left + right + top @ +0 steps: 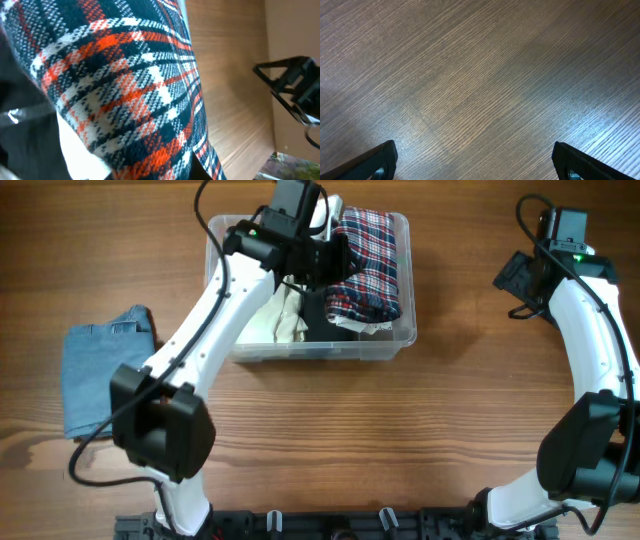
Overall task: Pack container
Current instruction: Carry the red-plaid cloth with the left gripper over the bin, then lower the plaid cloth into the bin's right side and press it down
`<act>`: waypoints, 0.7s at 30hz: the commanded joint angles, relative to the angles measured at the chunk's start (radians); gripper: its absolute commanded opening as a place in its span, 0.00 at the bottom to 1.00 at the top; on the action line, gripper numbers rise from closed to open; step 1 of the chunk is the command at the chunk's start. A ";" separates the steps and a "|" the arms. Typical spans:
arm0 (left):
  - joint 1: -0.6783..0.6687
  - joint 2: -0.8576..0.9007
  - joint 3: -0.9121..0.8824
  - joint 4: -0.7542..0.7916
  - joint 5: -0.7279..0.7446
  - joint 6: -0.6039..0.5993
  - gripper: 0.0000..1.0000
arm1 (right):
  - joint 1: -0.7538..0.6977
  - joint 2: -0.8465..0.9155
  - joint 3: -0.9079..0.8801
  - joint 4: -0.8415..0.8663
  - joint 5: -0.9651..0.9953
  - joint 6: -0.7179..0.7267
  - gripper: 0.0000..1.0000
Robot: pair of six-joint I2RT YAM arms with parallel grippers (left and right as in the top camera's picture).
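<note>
The table (400,430) is bare wood across most of its near half and in the wide strip between the container and the right arm, so there is free room in front and to the right.

The left arm reaches from the near edge diagonally over the container's left side. The right arm curves up the right side and stays well apart from the container.

The container (320,358) sits at the far middle of the table, its long sides running left to right, its far rim close to the top of the overhead view.

A plaid cloth (368,265) fills its right half, lying against the right wall and reaching the far rim. A folded denim cloth (95,375) lies on the table to the left, apart from the container, beside the left arm. A cream cloth (285,315) and a black cloth (325,315) lie in the container's near left and middle.

The left gripper (330,255) is down at the plaid's left edge; its wrist view is filled by plaid weave, and its jaws stand nearly closed. The right gripper (475,160) hangs over bare wood, its fingers (380,160) spread wide with nothing between them.
</note>
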 commanded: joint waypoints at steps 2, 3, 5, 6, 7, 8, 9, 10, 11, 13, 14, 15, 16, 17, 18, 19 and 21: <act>-0.001 0.026 0.007 0.035 -0.002 -0.017 0.04 | -0.002 0.012 0.000 0.003 -0.002 0.013 1.00; -0.001 0.030 0.007 0.035 -0.003 -0.017 0.04 | -0.002 0.012 0.000 0.003 -0.002 0.014 1.00; -0.001 0.033 0.007 0.035 -0.032 -0.017 0.04 | -0.002 0.012 0.000 0.003 -0.002 0.013 1.00; -0.001 0.033 0.007 0.035 -0.037 -0.021 0.04 | -0.002 0.012 0.000 0.003 -0.002 0.013 1.00; -0.001 0.035 0.007 0.035 -0.044 -0.040 0.04 | -0.002 0.012 0.000 0.003 -0.002 0.013 1.00; -0.001 0.037 0.007 0.035 -0.047 -0.042 0.04 | -0.002 0.012 0.000 0.003 -0.002 0.013 1.00; -0.001 0.039 0.007 0.035 -0.047 -0.042 0.04 | -0.002 0.012 0.000 0.003 -0.002 0.013 1.00; -0.002 0.042 0.007 0.035 -0.047 -0.042 0.04 | -0.002 0.012 0.000 0.004 -0.002 0.013 1.00; -0.003 0.045 0.007 0.035 -0.047 -0.042 0.04 | -0.002 0.012 0.000 0.004 -0.002 0.013 1.00; -0.011 0.056 0.007 0.034 -0.047 -0.043 0.05 | -0.002 0.012 0.000 0.003 -0.002 0.013 1.00; -0.018 0.064 0.007 0.035 -0.047 -0.043 0.05 | -0.002 0.012 0.000 0.003 -0.002 0.013 1.00; -0.026 0.070 0.007 0.035 -0.047 -0.043 0.05 | -0.002 0.012 0.000 0.004 -0.002 0.013 0.99; -0.034 0.077 0.007 0.035 -0.048 -0.042 0.08 | -0.002 0.012 0.000 0.003 -0.002 0.013 1.00; -0.039 0.083 0.007 0.034 -0.056 -0.042 0.10 | -0.002 0.012 0.000 0.003 -0.002 0.013 1.00; -0.043 0.088 0.007 0.030 -0.075 -0.043 0.11 | -0.002 0.012 0.000 0.004 -0.002 0.013 1.00; -0.043 0.091 0.007 0.026 -0.084 -0.042 0.14 | -0.002 0.012 0.000 0.004 -0.002 0.013 1.00; -0.043 0.091 0.007 0.022 -0.088 -0.042 0.36 | -0.002 0.012 0.000 0.004 -0.002 0.013 1.00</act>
